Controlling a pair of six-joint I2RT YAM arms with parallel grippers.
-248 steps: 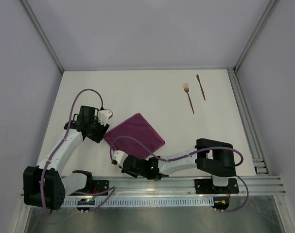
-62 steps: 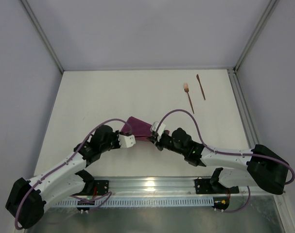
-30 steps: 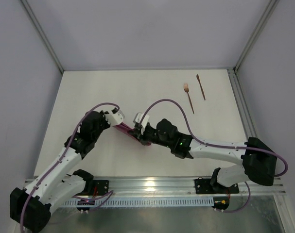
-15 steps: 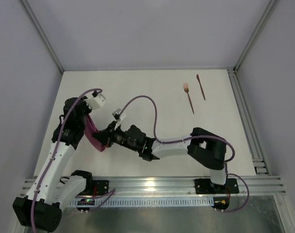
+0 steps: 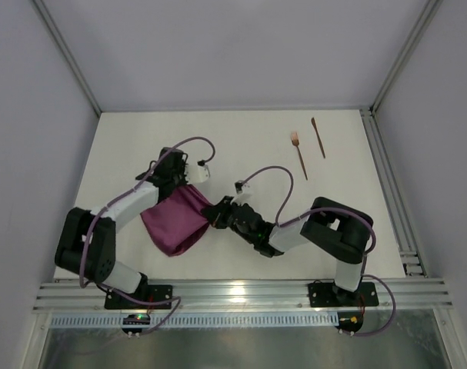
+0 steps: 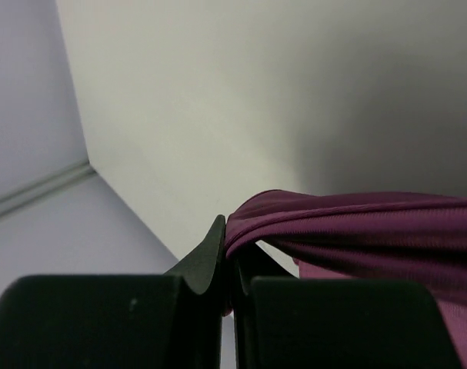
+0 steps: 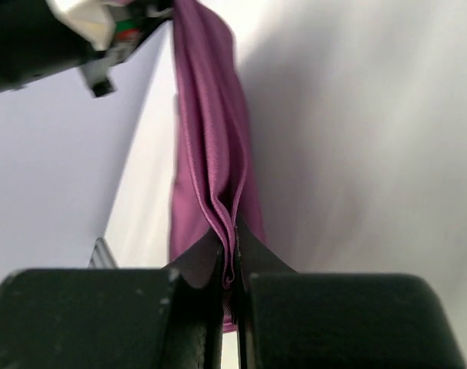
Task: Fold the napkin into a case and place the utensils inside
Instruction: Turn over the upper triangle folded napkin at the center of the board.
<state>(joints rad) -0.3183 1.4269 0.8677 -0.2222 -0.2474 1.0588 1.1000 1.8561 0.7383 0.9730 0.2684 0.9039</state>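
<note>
The magenta-purple soft cloth napkin (image 5: 174, 224) is bunched and doubled over, and I hold it by two points on its upper edge. My left gripper (image 5: 190, 184) is pinched on the far corner of it. In the left wrist view the jaws of this gripper (image 6: 227, 232) are squeezed together on a thin fold, and the napkin (image 6: 356, 223) runs away from the fingertips to the right in taut ridges. My right gripper (image 5: 215, 214) is clamped on the near-right corner. In the right wrist view its two black fingers meet at the fingertips (image 7: 233, 234) with several layers of cloth sandwiched between them, and the napkin (image 7: 210, 131) stretches straight ahead from the tips as a narrow pleated band.

The edge between my two grippers is pulled fairly straight. The rest of the napkin sags away from that edge, toward the near side and to the left of my right gripper, in a rounded pouch shape. I cannot tell whether its low end touches the white table (image 5: 141, 138).

Beyond my right gripper, toward the far right, lie a slim copper-coloured metal fork (image 5: 298, 154) and a thin copper-coloured metal knife (image 5: 318, 138). They lie side by side without touching, the fork the closer of the two to my grippers. Both are well apart from the napkin.
</note>
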